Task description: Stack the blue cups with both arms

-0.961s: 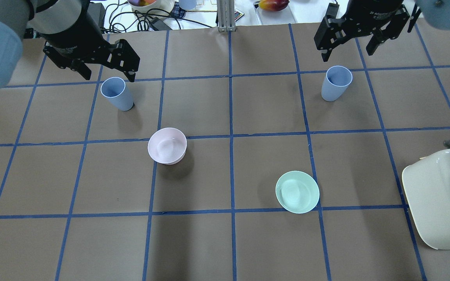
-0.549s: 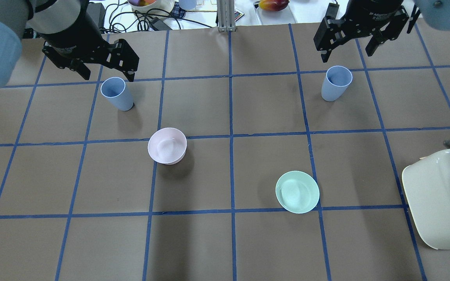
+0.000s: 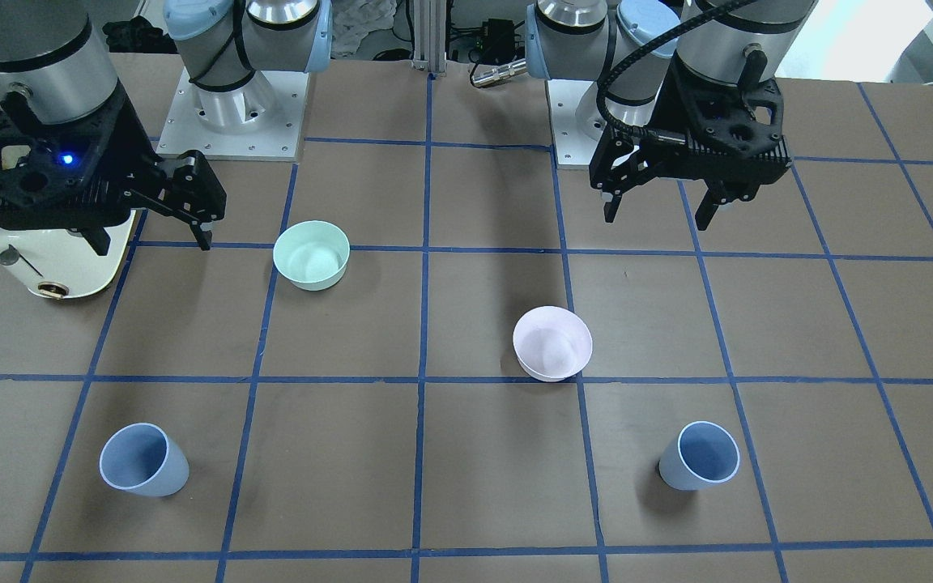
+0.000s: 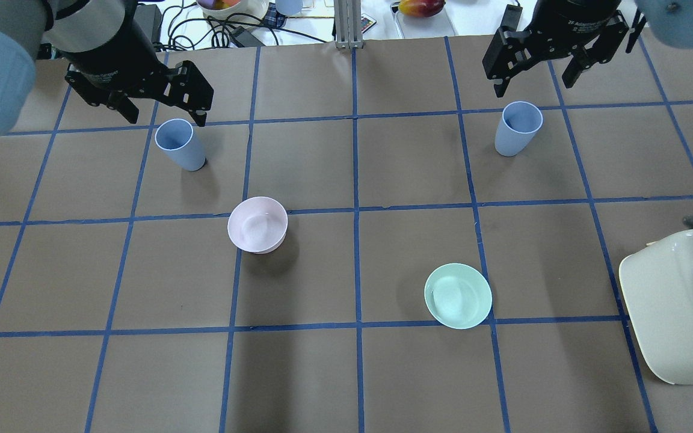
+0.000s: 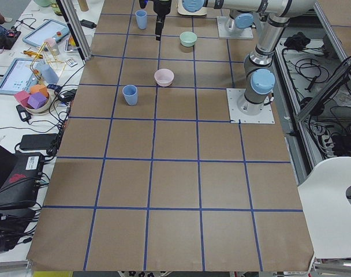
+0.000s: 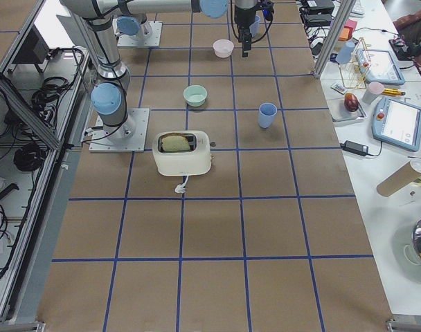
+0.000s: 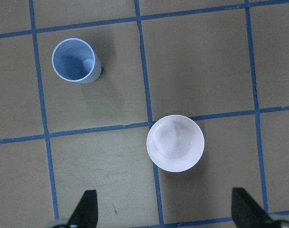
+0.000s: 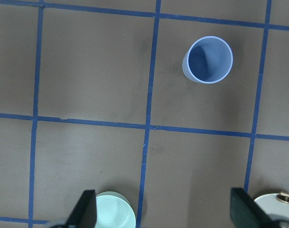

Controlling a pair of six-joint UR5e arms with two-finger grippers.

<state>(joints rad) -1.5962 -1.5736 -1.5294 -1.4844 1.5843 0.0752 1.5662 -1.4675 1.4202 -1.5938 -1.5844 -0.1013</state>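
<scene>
Left tool (image 4: 165, 113) and right tool (image 4: 532, 88) have each stayed still.

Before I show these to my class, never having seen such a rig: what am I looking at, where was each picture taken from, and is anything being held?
These are two robot arms at a table marked with a blue tape grid. Each arm ends in a black two-fingered claw. The left claw and the right claw are both open and empty.

One picture looks down from behind the robot, one faces it from across the table, two look along the table from its ends, and two come from cameras on the wrists.

On the table stand the left blue cup and the right blue cup, each near its own claw. There is also a pink bowl, a green bowl and a white toaster.
</scene>
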